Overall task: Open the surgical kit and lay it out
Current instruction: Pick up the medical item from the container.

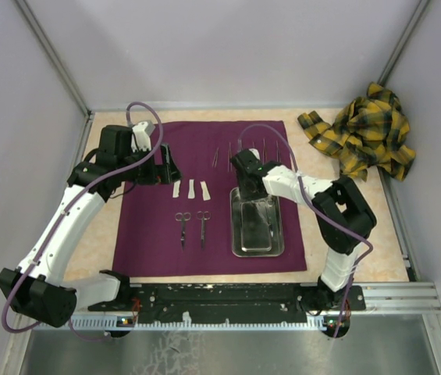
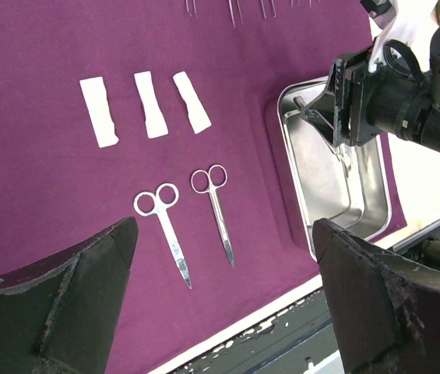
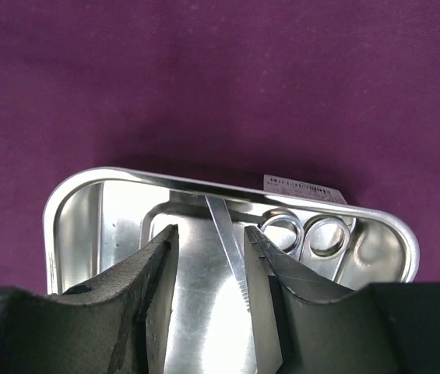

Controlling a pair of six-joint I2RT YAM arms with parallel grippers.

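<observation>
Right wrist: right gripper (image 3: 210,234) part-open astride thin blade (image 3: 231,249) in tray (image 3: 72,195).
Blade points to far rim; left gripper (image 2: 223,234) wide, empty.

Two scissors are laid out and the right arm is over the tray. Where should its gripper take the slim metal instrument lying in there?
Probably by the straight shank, coming straight down from above. It lies flat on the floor of the steel tray, whose walls block a sideways approach, and the finger rings crowd the wall. The right gripper stands open astride the shank.
</observation>
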